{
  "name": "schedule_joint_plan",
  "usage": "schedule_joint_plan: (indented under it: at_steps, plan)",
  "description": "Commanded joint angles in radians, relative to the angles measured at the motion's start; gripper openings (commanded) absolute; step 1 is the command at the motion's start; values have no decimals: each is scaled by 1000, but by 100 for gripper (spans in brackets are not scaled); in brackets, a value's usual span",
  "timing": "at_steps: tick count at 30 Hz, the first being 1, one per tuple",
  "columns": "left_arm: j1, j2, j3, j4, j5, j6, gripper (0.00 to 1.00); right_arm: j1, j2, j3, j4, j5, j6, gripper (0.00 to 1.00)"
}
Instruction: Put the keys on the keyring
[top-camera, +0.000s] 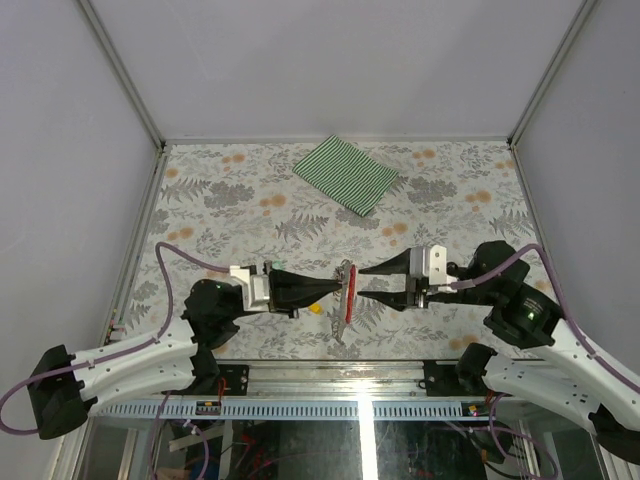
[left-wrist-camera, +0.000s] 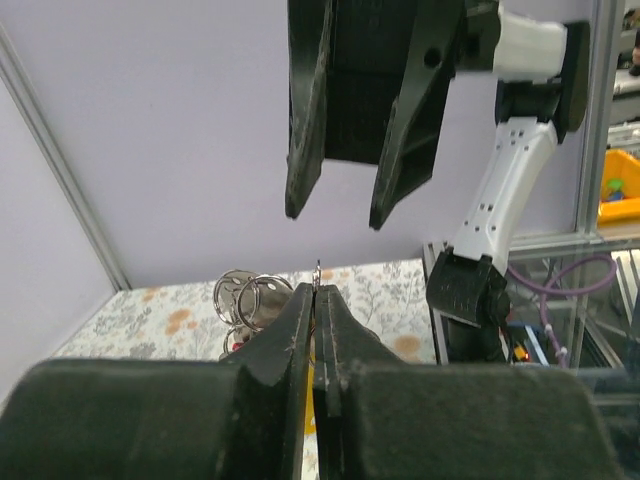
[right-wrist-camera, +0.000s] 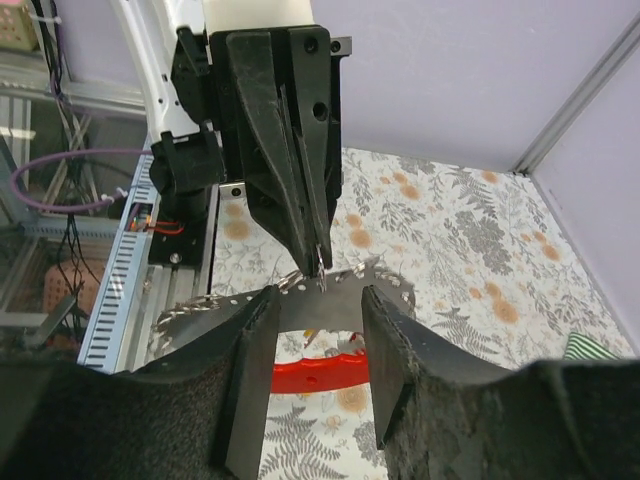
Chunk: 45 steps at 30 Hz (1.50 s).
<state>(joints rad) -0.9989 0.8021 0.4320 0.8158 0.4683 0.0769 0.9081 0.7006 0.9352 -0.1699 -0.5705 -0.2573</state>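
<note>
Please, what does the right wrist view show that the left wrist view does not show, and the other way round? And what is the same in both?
Only the right wrist view: the red keyring strap, seen below between its own fingers, and a corner of the green striped cloth.
Only the left wrist view: the right arm's white link and a yellow bin beyond the table.
Both: the left gripper shut on a thin metal piece, the right gripper open and facing it, and the floral table.

glossy red plastic keyring (right-wrist-camera: 315, 376), shiny silver metal rings (left-wrist-camera: 243, 297), matt black right end effector (right-wrist-camera: 318, 298), green striped cloth (top-camera: 346, 174)
</note>
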Motion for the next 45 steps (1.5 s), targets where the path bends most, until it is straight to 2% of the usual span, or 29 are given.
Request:
schedule_joint_plan:
  at_steps: [1, 6, 18, 45]
  plan:
    - [-3, -12, -44, 349, -53, -103, 0, 2, -20, -78, 262, -39, 127, 45]
    - [-3, -1, -49, 420, -40, -132, 0, 3, -29, -154, 458, -57, 212, 42]
    - [-4, 17, -41, 458, -23, -152, 0, 2, 1, -179, 611, -102, 275, 37]
    - [-4, 38, -15, 451, 13, -153, 0, 2, 61, -181, 613, -157, 259, 28]
